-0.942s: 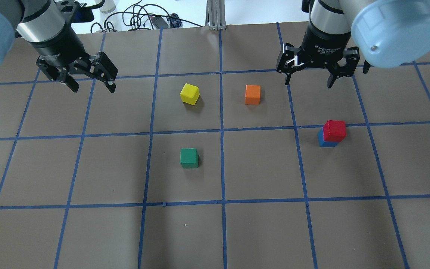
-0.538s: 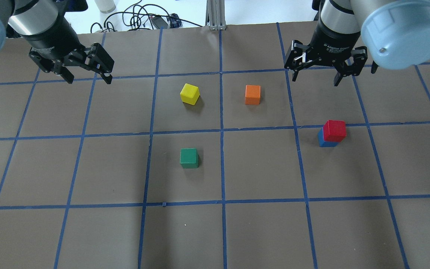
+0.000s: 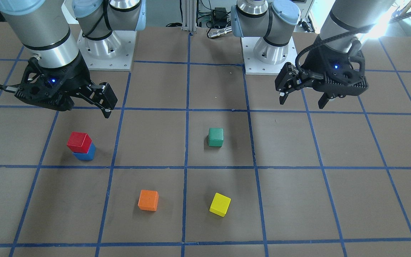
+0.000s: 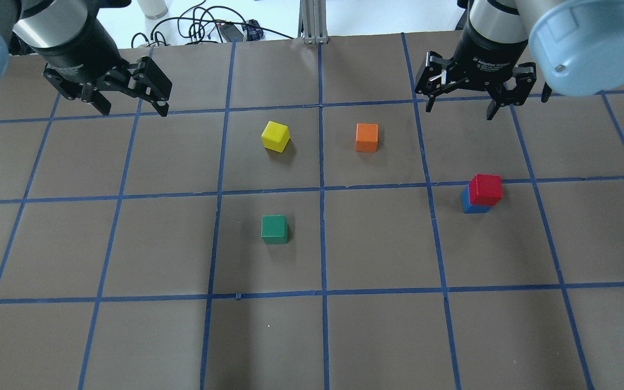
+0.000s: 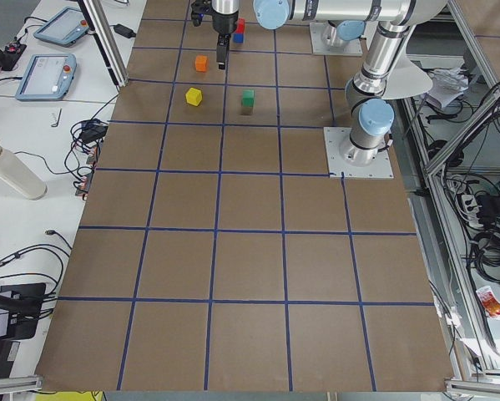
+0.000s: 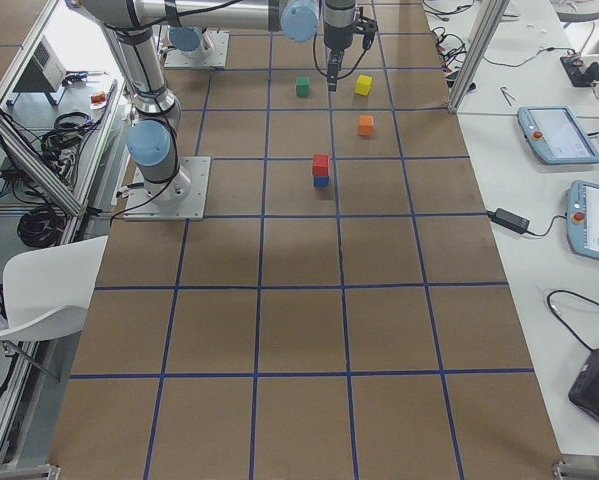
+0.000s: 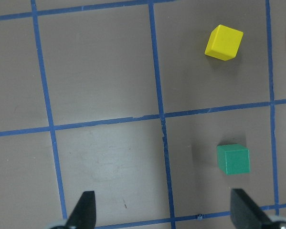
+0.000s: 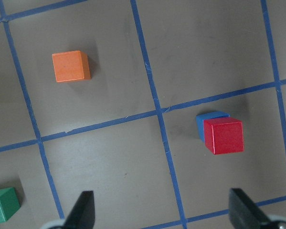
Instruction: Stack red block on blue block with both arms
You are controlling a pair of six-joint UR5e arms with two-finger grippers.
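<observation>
The red block (image 4: 486, 188) sits on the blue block (image 4: 467, 205), slightly offset, at the counter's (image 4: 344, 336) right. My left gripper (image 4: 136, 110) and right gripper (image 4: 461, 111) hang spread apart and empty. Stacking looks done; both grippers are already clear of the stack.

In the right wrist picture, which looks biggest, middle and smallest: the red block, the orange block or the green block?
1. red block: biggest, though it sits on the blue block, nearer the camera.
2. orange block: a bit smaller.
3. green block: smallest, but the edge cuts it off, so unsure.
</observation>
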